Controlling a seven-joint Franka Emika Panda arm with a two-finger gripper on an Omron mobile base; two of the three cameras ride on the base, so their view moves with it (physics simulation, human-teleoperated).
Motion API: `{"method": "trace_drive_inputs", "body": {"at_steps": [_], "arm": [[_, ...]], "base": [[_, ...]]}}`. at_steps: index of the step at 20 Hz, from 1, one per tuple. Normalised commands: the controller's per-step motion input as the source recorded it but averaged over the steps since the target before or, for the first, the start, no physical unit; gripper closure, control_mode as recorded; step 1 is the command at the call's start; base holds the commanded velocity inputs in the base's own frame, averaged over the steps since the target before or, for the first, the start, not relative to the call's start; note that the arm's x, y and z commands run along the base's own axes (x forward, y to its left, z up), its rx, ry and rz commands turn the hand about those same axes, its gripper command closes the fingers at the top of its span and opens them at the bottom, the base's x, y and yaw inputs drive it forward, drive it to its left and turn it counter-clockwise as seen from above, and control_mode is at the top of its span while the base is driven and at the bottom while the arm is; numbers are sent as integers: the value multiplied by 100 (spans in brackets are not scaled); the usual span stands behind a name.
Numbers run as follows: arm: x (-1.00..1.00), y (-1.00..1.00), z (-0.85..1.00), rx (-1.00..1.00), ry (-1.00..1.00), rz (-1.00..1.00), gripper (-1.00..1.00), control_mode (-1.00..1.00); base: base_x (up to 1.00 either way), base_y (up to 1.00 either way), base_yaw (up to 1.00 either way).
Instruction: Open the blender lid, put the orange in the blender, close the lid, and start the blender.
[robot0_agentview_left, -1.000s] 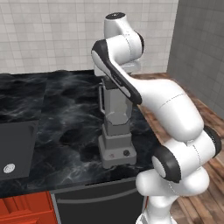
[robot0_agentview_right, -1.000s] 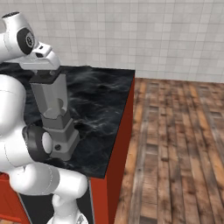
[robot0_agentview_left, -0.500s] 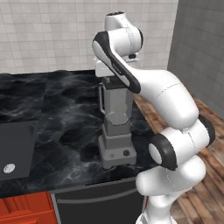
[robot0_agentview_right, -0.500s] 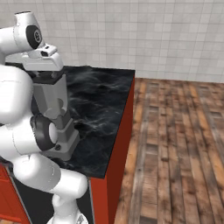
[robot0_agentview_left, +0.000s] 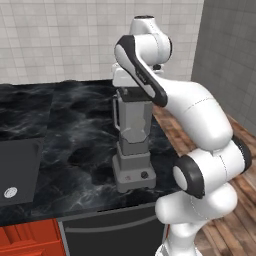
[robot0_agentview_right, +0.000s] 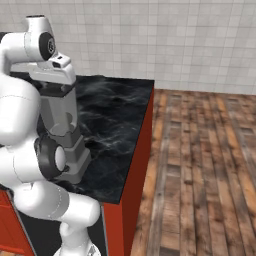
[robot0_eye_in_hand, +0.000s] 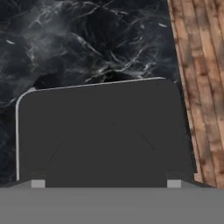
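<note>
The grey blender (robot0_agentview_left: 132, 145) (robot0_agentview_right: 65, 130) stands near the counter's front right corner, its red button (robot0_agentview_left: 131, 177) and black knob (robot0_agentview_left: 144, 175) on the base. The dark blender lid (robot0_eye_in_hand: 105, 122) (robot0_agentview_right: 57, 91) sits at the jar's top. My gripper (robot0_eye_in_hand: 106, 183) (robot0_agentview_left: 132, 89) comes straight down onto it, jaws wide and set against the sides of the lid's raised middle, not shut on it. The orange is out of view.
The black marble counter (robot0_agentview_left: 70, 130) ends just right of the blender, with wooden floor (robot0_agentview_right: 200, 165) beyond. A dark recessed panel (robot0_agentview_left: 15, 170) lies at the counter's left. Red cabinets (robot0_agentview_left: 30, 237) are below. A tiled wall (robot0_agentview_left: 60, 40) runs behind.
The arm's elbow and upper links have swung a little, while the hand has stayed on top of the blender jar. The blender has not moved.
</note>
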Motion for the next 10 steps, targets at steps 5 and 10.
{"method": "trace_drive_inputs", "body": {"at_steps": [5, 10], "arm": [[-1, -2, -25, 6, -11, 0, -100, -100], [0, 0, -9, 1, -8, 0, -100, -100]], "base": [[0, 0, 0], [0, 0, 0]]}}
